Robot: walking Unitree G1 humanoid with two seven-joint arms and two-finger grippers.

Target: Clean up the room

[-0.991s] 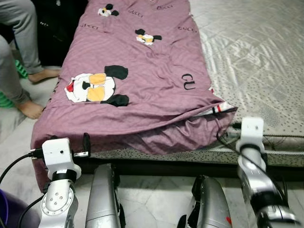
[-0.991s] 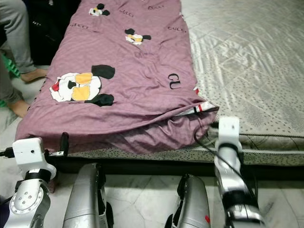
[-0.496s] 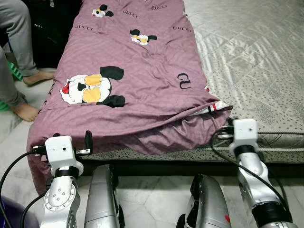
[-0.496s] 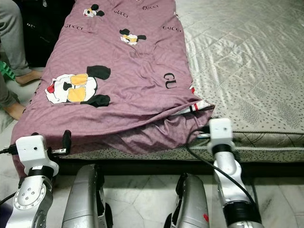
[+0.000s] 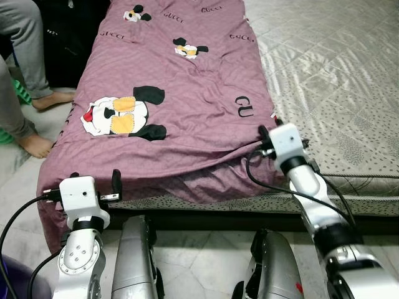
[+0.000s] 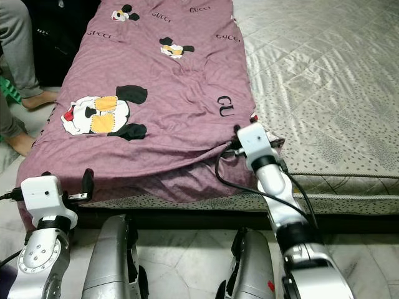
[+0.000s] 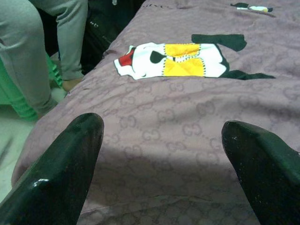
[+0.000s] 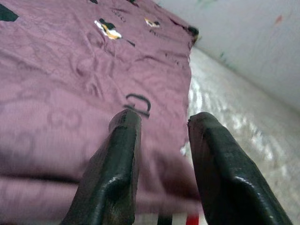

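Left eye view: purple quilt (image 5: pixel 181 106) spread along the mattress (image 5: pixel 336 81), near edge drooping over the bed's front. Right gripper (image 5: pixel 263 138) at the quilt's near right corner. Left gripper (image 5: pixel 93 187) low at the near left corner. Person's legs (image 5: pixel 25 75) beside the bed.

Left wrist view: fingers (image 7: pixel 61 173) spread wide, nothing between, quilt beyond.

Right wrist view: fingers (image 8: pixel 117 173) slightly parted, empty, just above the quilt's edge.

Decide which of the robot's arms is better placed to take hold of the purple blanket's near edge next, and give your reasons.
Probably the right. The right gripper sits at the purple blanket's near right corner, fingers open with the fabric edge just ahead. The left gripper is open too, but looks to hover above the blanket's near left part.
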